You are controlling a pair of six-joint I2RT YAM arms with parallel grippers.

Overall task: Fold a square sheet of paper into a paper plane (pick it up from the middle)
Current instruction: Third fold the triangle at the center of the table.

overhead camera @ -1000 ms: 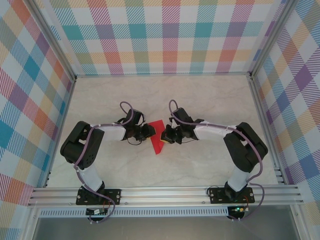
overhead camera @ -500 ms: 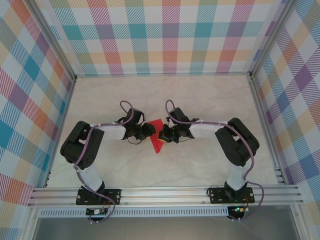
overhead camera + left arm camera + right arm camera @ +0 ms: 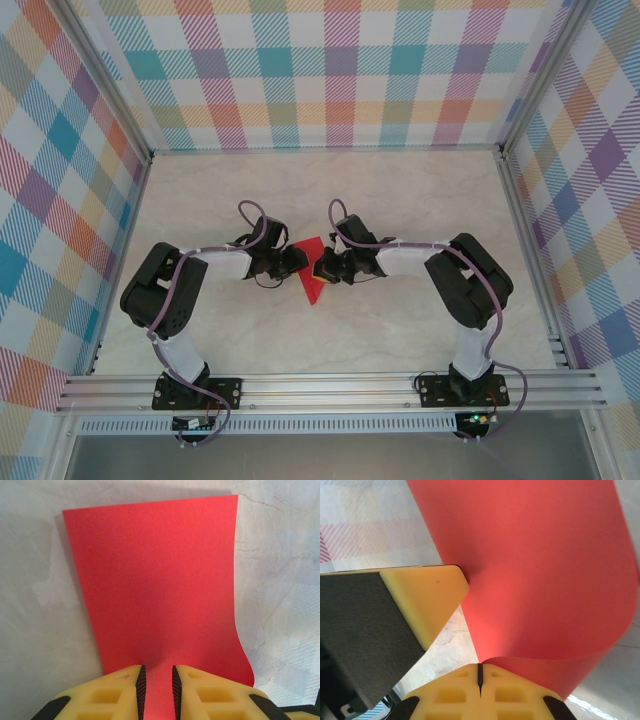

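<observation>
Square sheet of paper (image 3: 315,290) lying on marble bench (image 3: 400,200) at centre, between both arms, surface bowed.

Left gripper (image 3: 297,262): jaws narrowed, band of red sheet showing ungripped between yellow pads in left wrist view (image 3: 157,672); rest of sheet (image 3: 160,590) fans out on bench.

Right gripper (image 3: 322,270): jaws pressed together, clenched on curled lower edge of sheet (image 3: 480,672); sheet (image 3: 540,570) arches up at held end.

Left gripper's finger (image 3: 427,605) touches sheet's left side.
</observation>
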